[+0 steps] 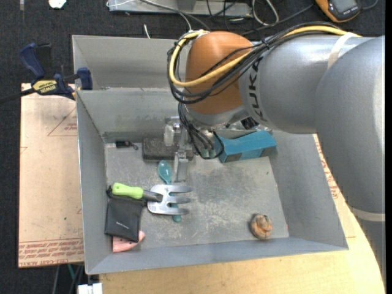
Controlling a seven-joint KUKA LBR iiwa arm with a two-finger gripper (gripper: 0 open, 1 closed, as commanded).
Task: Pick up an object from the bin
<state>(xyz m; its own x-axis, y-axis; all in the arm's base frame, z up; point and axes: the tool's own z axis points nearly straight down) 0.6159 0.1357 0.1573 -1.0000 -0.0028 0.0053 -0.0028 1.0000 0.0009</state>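
My gripper [179, 167] hangs under the arm's wrist in the middle of the bin, low over the floor. Right beside it on the left lies a teal translucent spoon-like piece [164, 172]. Just below is a silver fork-shaped utensil [169, 201] with a lime-green handle [128, 192] pointing left. A dark grey block [155, 149] lies to the gripper's upper left, close to it. Nothing shows as held.
A blue box [248, 146] lies right of the gripper, partly under the arm. A black pouch [122, 219] and a pink piece [126, 244] sit at the front left. A brown lump [261, 226] rests at the front right, and a small black bit [125, 144] at the back left.
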